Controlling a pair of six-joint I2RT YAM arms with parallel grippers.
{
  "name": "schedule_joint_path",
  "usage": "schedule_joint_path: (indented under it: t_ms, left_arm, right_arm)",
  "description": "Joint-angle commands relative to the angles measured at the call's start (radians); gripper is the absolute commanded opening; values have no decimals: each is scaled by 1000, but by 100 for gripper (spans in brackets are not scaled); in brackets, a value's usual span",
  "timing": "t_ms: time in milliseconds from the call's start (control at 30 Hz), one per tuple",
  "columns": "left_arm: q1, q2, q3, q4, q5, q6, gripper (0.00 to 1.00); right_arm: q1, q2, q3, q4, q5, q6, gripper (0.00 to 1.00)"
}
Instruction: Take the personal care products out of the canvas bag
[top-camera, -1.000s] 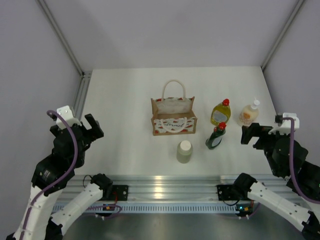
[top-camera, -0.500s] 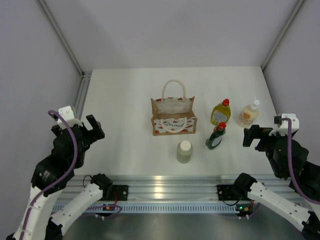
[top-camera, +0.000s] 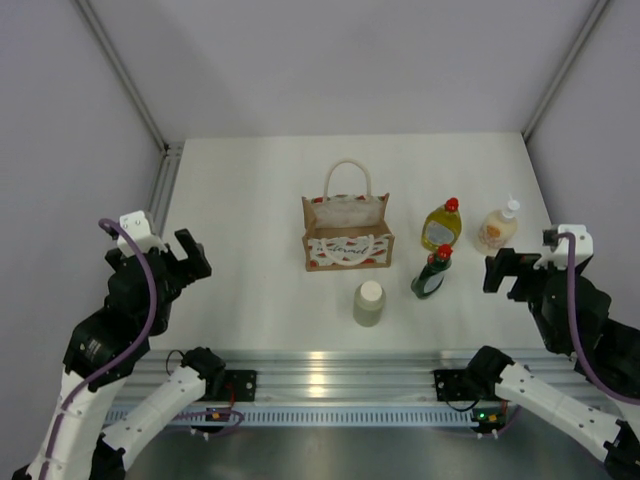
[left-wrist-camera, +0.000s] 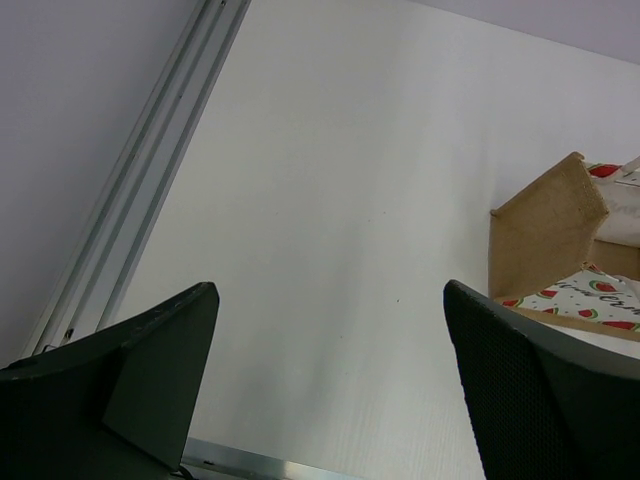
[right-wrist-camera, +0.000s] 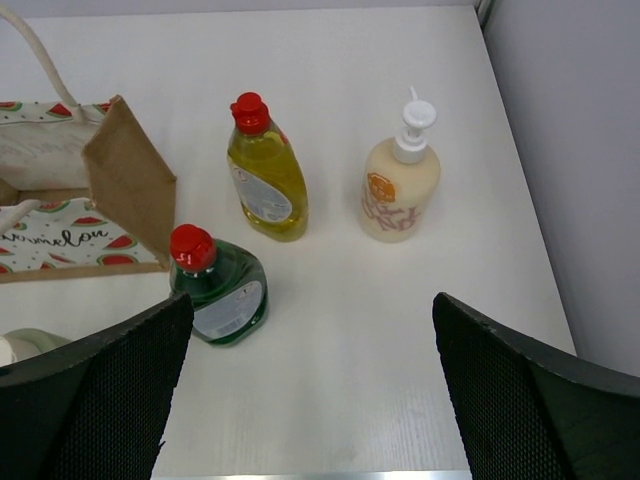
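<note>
The tan canvas bag stands upright mid-table; its corner shows in the left wrist view and its side in the right wrist view. Right of it stand the yellow-green bottle, the peach pump bottle and the dark green bottle. The pale green bottle stands in front of the bag. My left gripper is open and empty at the table's left. My right gripper is open and empty, right of the bottles.
An aluminium rail runs along the near edge. A metal frame post borders the table's left side. Grey walls close in the left, right and back.
The right gripper has shifted slightly. The left gripper, the bottles and the bag have stayed in place.
</note>
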Motion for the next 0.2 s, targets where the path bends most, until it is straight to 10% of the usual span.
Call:
schedule_joint_path:
  t_ms: [0, 167]
  left_arm:
    - [-4, 11, 4, 10, 9, 4, 98]
    - [-4, 8, 1, 12, 9, 4, 98]
  right_arm:
    - [-6, 19, 17, -21, 9, 15, 100]
    - [-6, 30, 8, -8, 11, 18, 99]
